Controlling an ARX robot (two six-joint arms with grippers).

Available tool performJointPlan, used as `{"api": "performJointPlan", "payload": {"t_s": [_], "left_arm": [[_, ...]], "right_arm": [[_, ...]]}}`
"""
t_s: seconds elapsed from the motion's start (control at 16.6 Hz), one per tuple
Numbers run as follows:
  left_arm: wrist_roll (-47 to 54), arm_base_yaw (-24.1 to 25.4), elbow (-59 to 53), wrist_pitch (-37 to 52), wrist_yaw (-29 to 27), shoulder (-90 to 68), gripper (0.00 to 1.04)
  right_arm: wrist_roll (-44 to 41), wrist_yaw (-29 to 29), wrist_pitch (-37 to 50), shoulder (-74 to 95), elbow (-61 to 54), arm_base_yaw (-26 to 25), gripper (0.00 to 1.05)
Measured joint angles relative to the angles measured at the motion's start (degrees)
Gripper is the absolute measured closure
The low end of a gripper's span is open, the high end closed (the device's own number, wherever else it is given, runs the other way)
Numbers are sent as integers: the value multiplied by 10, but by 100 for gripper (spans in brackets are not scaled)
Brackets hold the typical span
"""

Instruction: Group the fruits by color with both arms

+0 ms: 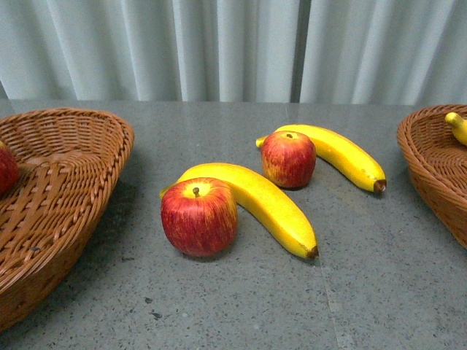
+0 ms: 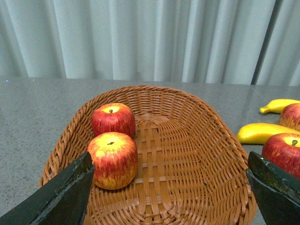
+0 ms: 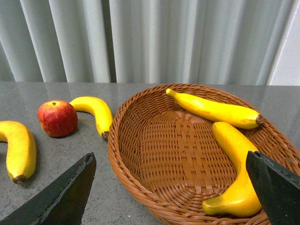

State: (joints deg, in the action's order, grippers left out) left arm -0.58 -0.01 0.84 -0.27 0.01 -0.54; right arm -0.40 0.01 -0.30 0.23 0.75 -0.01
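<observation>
On the grey surface (image 1: 241, 306) between the two baskets, four fruits yet to sort: near apple (image 1: 198, 216) touching the near banana (image 1: 266, 204) curving behind it, and far apple (image 1: 288, 158) pressed against the far banana (image 1: 343, 154) further back.

In the left basket (image 2: 206, 112), two reds already placed: farther basketed apple (image 2: 113, 119) and nearer basketed apple (image 2: 112, 159), close together and perhaps touching, toward one side of the weave, the rest of the floor bare. In the right basket (image 3: 117, 145), two yellows already in: straight banana (image 3: 213, 109) across the far part, bent banana (image 3: 236, 168) along one side wall. Reds to the left, yellows to the right. Roughly halfway by judgement, with one apple and one banana per arm a likely split for the remainder.

Over the left basket, left pincer (image 2: 169, 159): spread wide, black fingers far apart, nothing between them, pointed at the bare part of the weave. Over the near rim of the right basket, right pincer (image 3: 169, 159): likewise spread wide, gripping nothing. Neither arm visible from the front camera, so both judged well apart from the loose fruit and not yet reaching for any. Height above the baskets impossible to tell.
</observation>
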Motion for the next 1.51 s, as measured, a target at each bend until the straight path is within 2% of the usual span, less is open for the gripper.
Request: {"api": "performJointPlan", "payload": {"t_s": [1.03,1.09,1.15,1.21,1.33,1.51], "left_arm": [[0,0,0,0,0,0,7],[-7,-10,7,-31,-24,-5,7],[-22,-29,22,-67,-72,-33,7],[-26,-25,40,-68,-90,-61,7],[-25,8,67,-27,-66,-69,7],[-4,54,99,93,10,-175,7]], "right_arm": [[0,0,0,0,0,0,7],[0,0,0,0,0,0,7],[0,0,0,0,0,0,7],[0,0,1,0,0,0,7],[0,0,0,0,0,0,7],[0,0,0,0,0,0,7]]}}
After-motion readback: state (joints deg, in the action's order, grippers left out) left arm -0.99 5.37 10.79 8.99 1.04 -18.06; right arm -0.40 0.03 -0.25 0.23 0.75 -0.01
